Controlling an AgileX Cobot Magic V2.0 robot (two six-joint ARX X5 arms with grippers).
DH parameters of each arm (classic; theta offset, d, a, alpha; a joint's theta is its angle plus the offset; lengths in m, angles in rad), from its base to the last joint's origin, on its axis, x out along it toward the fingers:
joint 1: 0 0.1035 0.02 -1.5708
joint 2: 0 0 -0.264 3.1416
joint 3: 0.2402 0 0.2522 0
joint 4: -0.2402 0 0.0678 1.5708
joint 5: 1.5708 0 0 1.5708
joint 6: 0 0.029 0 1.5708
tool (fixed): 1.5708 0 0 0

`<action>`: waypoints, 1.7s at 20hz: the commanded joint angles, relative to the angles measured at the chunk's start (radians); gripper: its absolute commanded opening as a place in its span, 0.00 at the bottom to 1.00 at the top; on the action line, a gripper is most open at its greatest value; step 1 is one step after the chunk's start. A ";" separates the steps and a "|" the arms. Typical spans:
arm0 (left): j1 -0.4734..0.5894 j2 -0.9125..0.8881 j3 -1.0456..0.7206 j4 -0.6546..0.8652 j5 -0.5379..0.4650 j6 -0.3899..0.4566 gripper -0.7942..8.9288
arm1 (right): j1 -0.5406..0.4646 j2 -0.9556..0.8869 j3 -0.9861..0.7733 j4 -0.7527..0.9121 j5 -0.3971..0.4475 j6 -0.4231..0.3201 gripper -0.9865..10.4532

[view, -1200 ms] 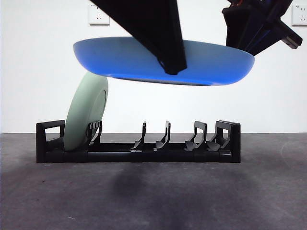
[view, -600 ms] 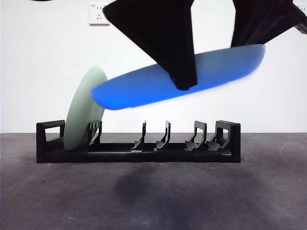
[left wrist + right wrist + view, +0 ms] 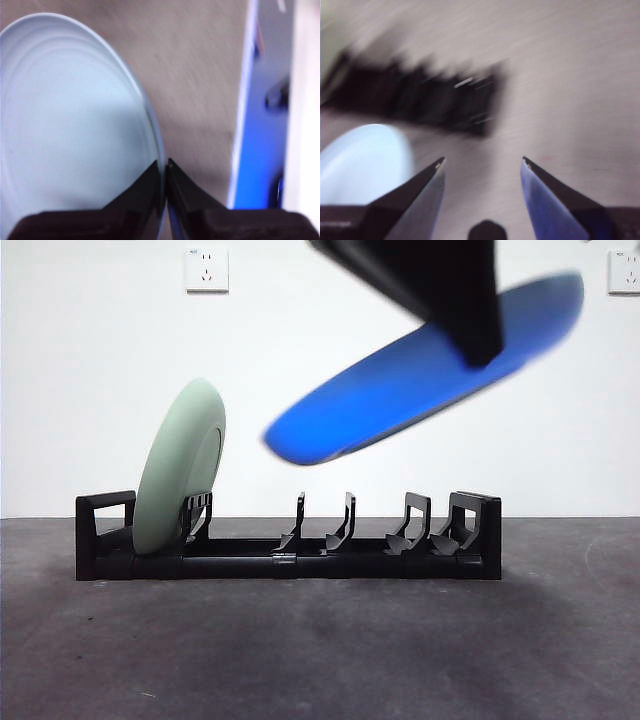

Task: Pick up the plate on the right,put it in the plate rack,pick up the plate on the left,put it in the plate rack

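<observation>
Blue plate (image 3: pixel 420 370): aloft, tilted, well above plate rack (image 3: pixel 290 540) on desk (image 3: pixel 320 640). Left pincer (image 3: pixel 165 162): clamped thin on its rim. Right pincer (image 3: pixel 482 162): spread wide, empty. Green plate (image 3: pixel 180 470): slotted at rack's end. Risk: rim slipping from narrow grip mid-swing; lower edge knocking green plate or missing prongs.

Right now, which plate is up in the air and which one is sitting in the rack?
The blue plate is in the air, tilted, gripped by the left gripper. The pale green plate stands on edge in the plate rack.
</observation>
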State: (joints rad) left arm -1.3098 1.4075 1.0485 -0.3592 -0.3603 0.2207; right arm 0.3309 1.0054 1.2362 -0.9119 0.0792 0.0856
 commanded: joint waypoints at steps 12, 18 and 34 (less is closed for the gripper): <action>0.611 0.030 -0.006 0.819 0.628 -0.674 0.07 | -0.064 -0.136 0.003 0.029 0.164 -0.008 0.30; 0.711 0.175 -0.006 0.837 0.702 -0.720 0.07 | -0.064 -0.084 0.003 0.030 0.162 -0.008 0.30; 0.708 0.304 -0.006 0.656 0.717 -0.495 0.28 | -0.064 -0.039 0.003 0.029 0.158 -0.007 0.30</action>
State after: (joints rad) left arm -0.5983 1.7088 1.0485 0.2947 0.3531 -0.3069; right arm 0.2680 0.9649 1.2362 -0.8890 0.2359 0.0818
